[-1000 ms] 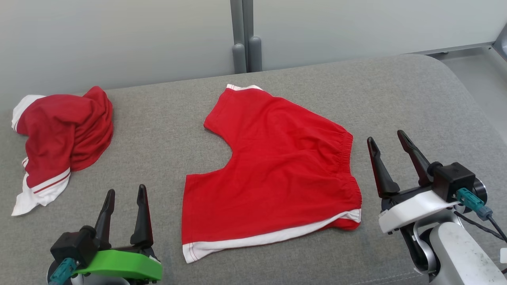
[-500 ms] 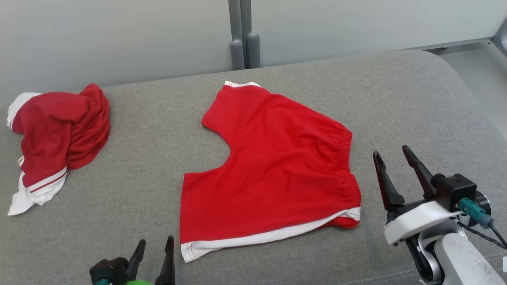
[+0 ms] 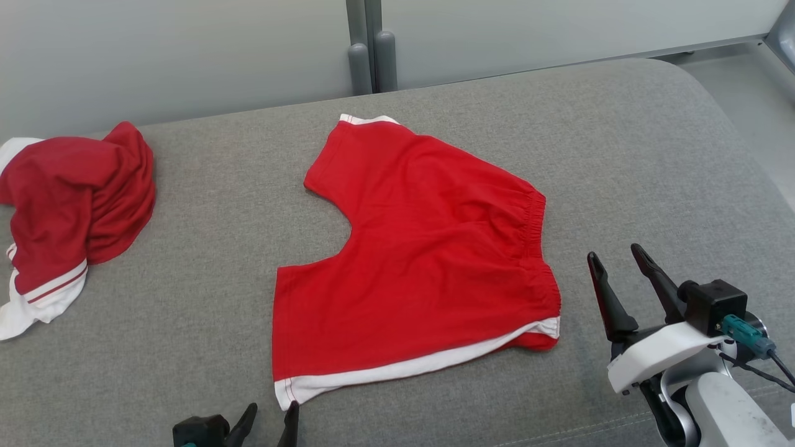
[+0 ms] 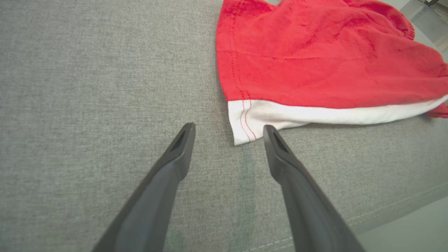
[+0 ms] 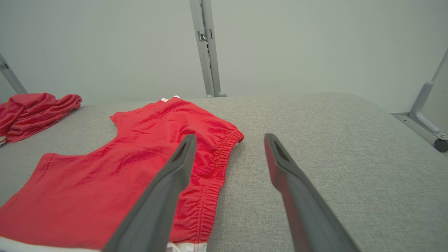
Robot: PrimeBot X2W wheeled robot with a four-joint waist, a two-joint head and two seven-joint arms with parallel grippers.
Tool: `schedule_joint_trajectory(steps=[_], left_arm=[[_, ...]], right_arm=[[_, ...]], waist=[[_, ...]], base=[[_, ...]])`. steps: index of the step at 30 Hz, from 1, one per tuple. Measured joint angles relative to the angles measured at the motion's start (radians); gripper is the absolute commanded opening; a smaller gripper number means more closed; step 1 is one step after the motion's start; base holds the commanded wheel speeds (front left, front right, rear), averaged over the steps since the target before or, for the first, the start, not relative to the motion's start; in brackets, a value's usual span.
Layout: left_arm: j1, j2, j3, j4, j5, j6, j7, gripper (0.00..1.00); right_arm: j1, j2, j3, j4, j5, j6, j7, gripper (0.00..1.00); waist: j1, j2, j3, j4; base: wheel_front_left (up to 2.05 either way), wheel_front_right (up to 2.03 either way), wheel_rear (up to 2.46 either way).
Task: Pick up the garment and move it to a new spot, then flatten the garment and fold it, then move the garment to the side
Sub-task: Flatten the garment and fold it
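Scanning the grey desk (image 3: 621,136) from the left, I see a crumpled red heap (image 3: 74,205) at its left edge. My left pincer (image 3: 271,413) hangs with fingers apart and empty at the near-left, white-hemmed corner of the red shorts (image 3: 422,248), which lie flat mid-desk. My right pincer (image 3: 615,253), fingers apart and empty, hovers just right of their waistband.

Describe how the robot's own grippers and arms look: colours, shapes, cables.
The right gripper has two long, dark, tapering fingers on a white shell, beside a black block with a teal connector and a dark cable. Its forearm is pale grey. The left gripper has matching dark grey fingers, each with a slot-like recess near the tip.
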Motion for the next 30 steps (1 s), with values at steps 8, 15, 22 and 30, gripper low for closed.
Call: schedule_joint_trajectory(steps=[8, 15, 22, 30], left_arm=[[-0.033, -0.003, -0.008, 0.040, -0.003, -0.013, 0.002, 1.00], [-0.054, -0.007, -0.016, 0.079, -0.013, -0.031, 0.002, 1.00], [-0.087, -0.011, -0.035, 0.113, -0.013, -0.047, -0.002, 1.00], [-0.106, -0.014, -0.040, 0.130, -0.013, -0.057, -0.020, 0.00]], right_arm=[[-0.001, 0.001, -0.003, 0.028, 0.002, 0.009, 0.000, 1.00], [-0.003, 0.001, -0.002, 0.040, 0.002, 0.018, 0.000, 1.00], [-0.006, 0.001, -0.002, 0.048, 0.000, 0.026, 0.000, 1.00], [-0.013, 0.001, -0.002, 0.066, -0.003, 0.036, 0.000, 1.00]], waist=[[0.0000, 0.0000, 0.006, -0.009], [0.0000, 0.0000, 0.008, -0.019], [0.0000, 0.0000, 0.012, -0.027], [0.0000, 0.0000, 0.017, -0.031]], base=[[0.00, 0.00, 0.00], [0.00, 0.00, 0.00], [0.00, 0.00, 0.00], [0.00, 0.00, 0.00]])
